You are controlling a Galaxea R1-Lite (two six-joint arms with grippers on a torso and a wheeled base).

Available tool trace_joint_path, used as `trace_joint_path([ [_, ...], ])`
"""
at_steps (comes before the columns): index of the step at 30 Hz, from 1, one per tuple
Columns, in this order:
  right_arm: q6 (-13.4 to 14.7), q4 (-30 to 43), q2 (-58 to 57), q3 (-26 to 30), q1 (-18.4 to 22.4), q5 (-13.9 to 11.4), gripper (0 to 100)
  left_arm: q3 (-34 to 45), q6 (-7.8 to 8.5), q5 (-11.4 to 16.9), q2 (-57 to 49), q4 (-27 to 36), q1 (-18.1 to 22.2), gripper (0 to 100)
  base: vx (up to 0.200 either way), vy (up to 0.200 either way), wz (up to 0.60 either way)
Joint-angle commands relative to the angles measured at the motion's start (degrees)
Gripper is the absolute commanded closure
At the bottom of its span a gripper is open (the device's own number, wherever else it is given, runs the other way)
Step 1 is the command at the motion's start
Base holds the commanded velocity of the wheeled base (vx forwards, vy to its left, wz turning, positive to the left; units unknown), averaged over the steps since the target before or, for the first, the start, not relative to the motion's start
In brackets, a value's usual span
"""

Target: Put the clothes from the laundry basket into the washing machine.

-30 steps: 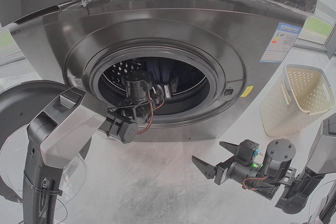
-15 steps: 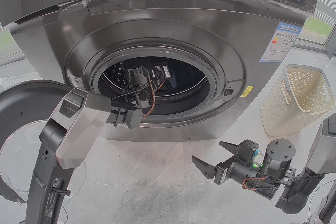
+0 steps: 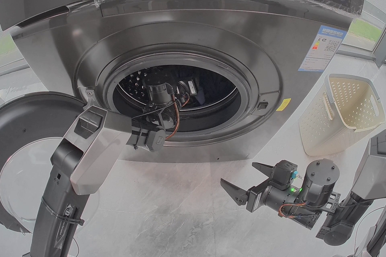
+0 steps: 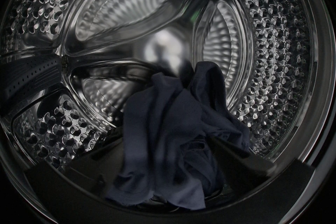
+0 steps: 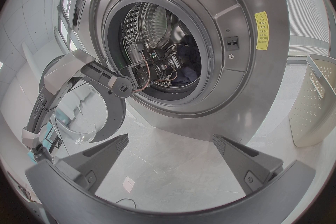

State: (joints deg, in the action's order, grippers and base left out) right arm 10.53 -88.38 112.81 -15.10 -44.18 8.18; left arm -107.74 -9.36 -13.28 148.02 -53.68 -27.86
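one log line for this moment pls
left pincer: open, inside drum | dark garment: lying in drum | right pincer: open, above floor | laundry basket: on floor, right of washing machine

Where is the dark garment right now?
In the left wrist view, the garment lies heaped low in the drum, near its front edge, between the spread fingers of the left gripper.
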Motion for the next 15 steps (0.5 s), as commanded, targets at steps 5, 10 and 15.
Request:
trace_joint_path([
  [5,0.0,0.0,0.0,0.2,0.0,0.0,0,10.6,-0.04,0.0,-7.4,-1.4,-1.7,0,0.000,0.000,0.00],
  [10,0.0,0.0,-0.2,0.7,0.0,0.2,0,29.1,0.31,1.8,-17.7,-1.5,-4.0,0,0.000,0.000,0.00],
  [15,0.2,0.0,-0.2,2.7,-0.1,0.2,0,43.1,1.28,5.3,-24.1,-3.7,-5.4,0,0.000,0.000,0.00],
])
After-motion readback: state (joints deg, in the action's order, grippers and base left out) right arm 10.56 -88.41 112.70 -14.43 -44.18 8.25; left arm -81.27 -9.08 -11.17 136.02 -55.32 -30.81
